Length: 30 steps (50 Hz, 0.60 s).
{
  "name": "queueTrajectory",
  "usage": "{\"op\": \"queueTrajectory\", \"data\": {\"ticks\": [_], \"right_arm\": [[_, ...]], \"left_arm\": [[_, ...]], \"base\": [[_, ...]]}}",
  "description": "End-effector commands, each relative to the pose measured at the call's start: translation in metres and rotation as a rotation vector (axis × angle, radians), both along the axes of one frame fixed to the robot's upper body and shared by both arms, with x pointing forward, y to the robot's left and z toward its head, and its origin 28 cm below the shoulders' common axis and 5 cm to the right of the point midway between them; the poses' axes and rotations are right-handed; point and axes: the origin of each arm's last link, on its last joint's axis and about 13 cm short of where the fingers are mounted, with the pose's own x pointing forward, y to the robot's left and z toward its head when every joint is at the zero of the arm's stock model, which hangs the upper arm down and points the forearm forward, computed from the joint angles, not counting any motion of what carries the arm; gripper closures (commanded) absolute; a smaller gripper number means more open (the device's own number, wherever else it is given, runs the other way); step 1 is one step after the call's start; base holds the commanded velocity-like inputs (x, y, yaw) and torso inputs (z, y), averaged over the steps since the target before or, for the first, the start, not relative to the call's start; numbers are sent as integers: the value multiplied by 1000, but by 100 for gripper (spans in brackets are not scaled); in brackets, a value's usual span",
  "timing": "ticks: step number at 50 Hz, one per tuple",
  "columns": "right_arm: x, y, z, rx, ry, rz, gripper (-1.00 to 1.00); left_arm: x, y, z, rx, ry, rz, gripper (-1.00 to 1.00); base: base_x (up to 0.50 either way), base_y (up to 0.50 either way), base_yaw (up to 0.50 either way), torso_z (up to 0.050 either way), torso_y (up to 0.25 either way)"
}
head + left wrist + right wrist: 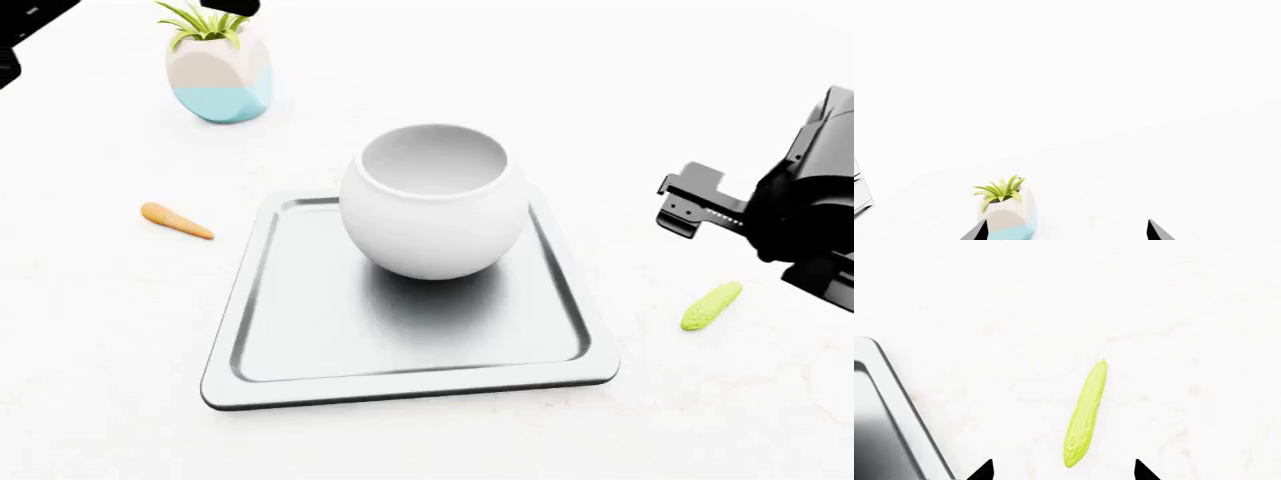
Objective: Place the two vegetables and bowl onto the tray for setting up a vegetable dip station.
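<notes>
Left wrist view: two dark fingertips of the left claw (1066,231) spread wide, released, nothing between them, above the white bench (1121,100); beside one tip, a white-and-blue pot (1009,215) with a green plant; at the frame edge, a sliver of grey rim, unclear what. Head view: white bowl (434,200) upright on the rear half of the silver tray (400,340), mouth up. Carrot (176,221) on the bench just off the tray's left side, long axis diagonal, thick end far-left, point toward the tray. Cucumber piece (711,305) on the bench off the tray's right side, diagonal, upper end toward the dark right arm (801,200). Right wrist view: right claw (1062,471) open, tips apart, hovering over the cucumber piece, its long axis running nearly lengthwise between the tips, fat bumpy end nearest them, narrow end away; tray corner nearby, apart from it.
</notes>
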Motion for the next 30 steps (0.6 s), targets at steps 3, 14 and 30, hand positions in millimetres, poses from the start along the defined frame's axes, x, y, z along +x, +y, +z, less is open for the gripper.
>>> {"op": "queueTrajectory", "data": {"ticks": [3,14,30], "right_arm": [[5,-8,-5,7,-5,-26,-100],[7,-13,-19,4,33,-43,-100],[30,-21,-34,24,49,-51,-100]], "left_arm": [[3,-3,-1,6,5,-2,-100],[3,-3,-1,9,5,4,-100],[5,-4,0,17,7,17,-100]], "base": [[0,0,0,0,0],[0,0,0,0,0],[0,0,0,0,0]]}}
